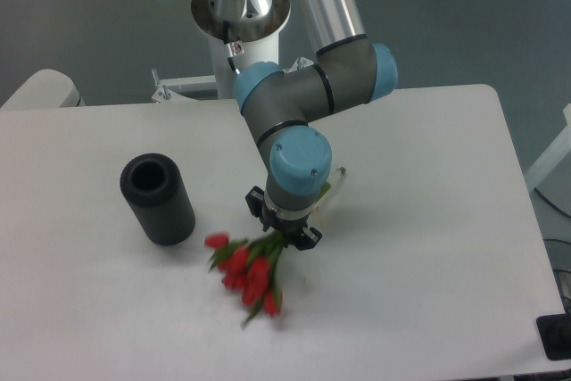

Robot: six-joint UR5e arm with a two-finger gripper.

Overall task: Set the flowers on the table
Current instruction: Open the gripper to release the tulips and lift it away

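Observation:
The flowers (247,272), a small bunch of red tulip buds on green stems, lie low over the white table (419,247) near its front middle, buds pointing toward the front left. My gripper (284,231) points down right over the stem end of the bunch. Its body hides the fingers, so I cannot tell whether they are shut on the stems. A thin stem end shows behind the gripper to the right. I cannot tell whether the buds touch the tabletop.
A black ribbed cylinder (157,199) stands upright on the table's left side, close to the left of the flowers. The white robot pedestal (239,51) stands at the table's back edge. A dark object (555,336) sits at the front right corner.

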